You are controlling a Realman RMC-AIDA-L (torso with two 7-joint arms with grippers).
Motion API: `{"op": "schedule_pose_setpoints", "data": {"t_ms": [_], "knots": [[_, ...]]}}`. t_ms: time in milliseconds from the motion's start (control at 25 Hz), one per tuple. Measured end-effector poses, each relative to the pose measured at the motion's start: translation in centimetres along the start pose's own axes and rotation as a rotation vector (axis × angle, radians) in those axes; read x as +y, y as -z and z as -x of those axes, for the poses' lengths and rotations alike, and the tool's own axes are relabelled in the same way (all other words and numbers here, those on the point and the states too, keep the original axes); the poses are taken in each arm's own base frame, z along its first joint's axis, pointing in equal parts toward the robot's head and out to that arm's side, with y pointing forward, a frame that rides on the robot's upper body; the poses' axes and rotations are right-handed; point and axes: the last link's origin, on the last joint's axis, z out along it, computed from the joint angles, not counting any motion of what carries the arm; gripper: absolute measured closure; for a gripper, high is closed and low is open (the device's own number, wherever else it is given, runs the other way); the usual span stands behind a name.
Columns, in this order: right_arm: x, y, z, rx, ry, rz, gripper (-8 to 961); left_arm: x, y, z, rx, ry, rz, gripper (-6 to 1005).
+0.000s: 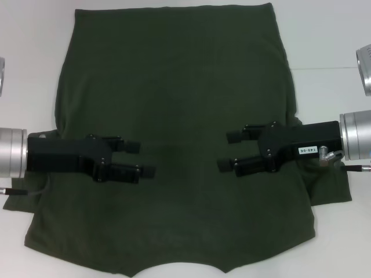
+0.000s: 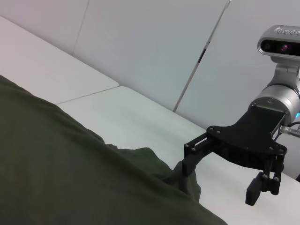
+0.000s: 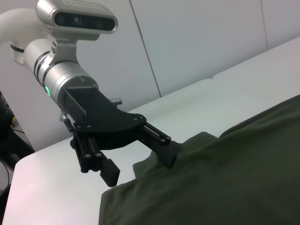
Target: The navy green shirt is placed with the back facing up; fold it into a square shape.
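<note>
The navy green shirt (image 1: 174, 87) lies spread flat on the white table, hem at the far side and neckline at the near edge. My left gripper (image 1: 145, 159) hovers over the shirt's left half, near the sleeve, with its jaws wide apart and pointing toward the middle. My right gripper (image 1: 229, 150) mirrors it over the right half, also open. The left wrist view shows the right gripper (image 2: 220, 180) with both fingers above the shirt (image 2: 70, 178). The right wrist view shows the left gripper (image 3: 139, 164) with both fingers above the shirt (image 3: 225, 183).
The white table (image 1: 35, 35) shows bare at both far corners. The left sleeve (image 1: 14, 200) and the right sleeve (image 1: 330, 191) stick out under the arms. Silver arm links (image 1: 364, 69) stand at both sides.
</note>
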Motion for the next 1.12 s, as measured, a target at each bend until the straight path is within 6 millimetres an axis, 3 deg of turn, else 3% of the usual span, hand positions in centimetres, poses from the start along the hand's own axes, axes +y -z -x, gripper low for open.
{"op": "schedule_pose_setpoints", "data": {"t_ms": [360, 520, 640, 800, 1120], "knots": [[-0.1, 0.0, 0.0, 0.002, 0.006, -0.004, 36, -0.1, 0.1, -0.1, 0.006, 0.011, -0.010, 80], [-0.1, -0.1, 0.1, 0.001, 0.008, -0.004, 36, -0.7, 1.1, -0.5, 0.037, 0.078, -0.055, 80], [-0.1, -0.1, 0.3, 0.001, 0.007, 0.000, 36, -2.2, 4.1, -1.1, 0.078, 0.241, -0.165, 80], [-0.1, -0.3, 0.6, 0.004, 0.011, 0.006, 37, -3.0, 6.7, -0.8, 0.071, 0.386, -0.251, 80], [-0.1, -0.6, 0.8, 0.029, 0.010, 0.013, 37, -4.0, 10.3, 2.1, 0.058, 0.633, -0.413, 80]]}}
